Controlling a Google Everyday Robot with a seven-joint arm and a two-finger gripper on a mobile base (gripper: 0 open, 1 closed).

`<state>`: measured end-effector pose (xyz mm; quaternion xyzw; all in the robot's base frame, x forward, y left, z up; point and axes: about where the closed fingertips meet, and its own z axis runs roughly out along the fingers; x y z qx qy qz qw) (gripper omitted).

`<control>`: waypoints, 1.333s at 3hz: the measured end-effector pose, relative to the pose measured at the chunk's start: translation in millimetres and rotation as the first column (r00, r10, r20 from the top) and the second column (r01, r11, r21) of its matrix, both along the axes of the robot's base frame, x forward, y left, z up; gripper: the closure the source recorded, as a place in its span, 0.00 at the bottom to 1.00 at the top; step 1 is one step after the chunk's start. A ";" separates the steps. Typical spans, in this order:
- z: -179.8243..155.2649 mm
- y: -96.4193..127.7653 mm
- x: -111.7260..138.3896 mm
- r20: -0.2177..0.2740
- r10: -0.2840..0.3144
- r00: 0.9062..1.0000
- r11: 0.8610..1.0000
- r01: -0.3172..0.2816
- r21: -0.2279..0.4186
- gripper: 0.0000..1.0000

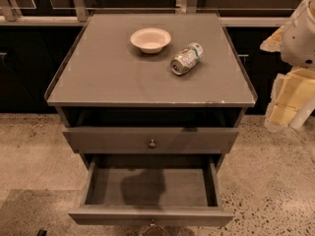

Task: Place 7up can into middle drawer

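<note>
Silver green-labelled 7up can (187, 59) lies just right of pale round bowl (140, 35); my gripper (288, 104) well right of bowl, grasp unclear.

7up can (187, 59): silver with green-and-white label. Bowl (150, 39): pale cream, plain. Cabinet top (108, 73): flat matte grey, a few white chips on the front edge. Middle drawer (147, 215): grey, darker grey inside with a dark shadow patch. Upper drawer front (108, 139): same grey, dark metallic knob (152, 143). Floor (29, 151): beige, black-speckled. Gripper (285, 107) at right edge: pale yellow and white.
</note>
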<state>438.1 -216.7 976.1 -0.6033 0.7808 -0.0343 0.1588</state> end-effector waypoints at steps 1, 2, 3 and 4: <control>0.0 0.0 0.1 0.000 0.000 1.000 1.000 0.000 0.000 0.00; 0.9 -0.5 7.5 0.016 -0.041 0.999 0.999 0.041 0.001 0.00; -1.8 -3.3 37.8 0.071 -0.165 0.984 0.986 0.161 0.048 0.00; -4.3 -1.4 71.3 0.136 -0.329 0.935 0.940 0.309 0.145 0.00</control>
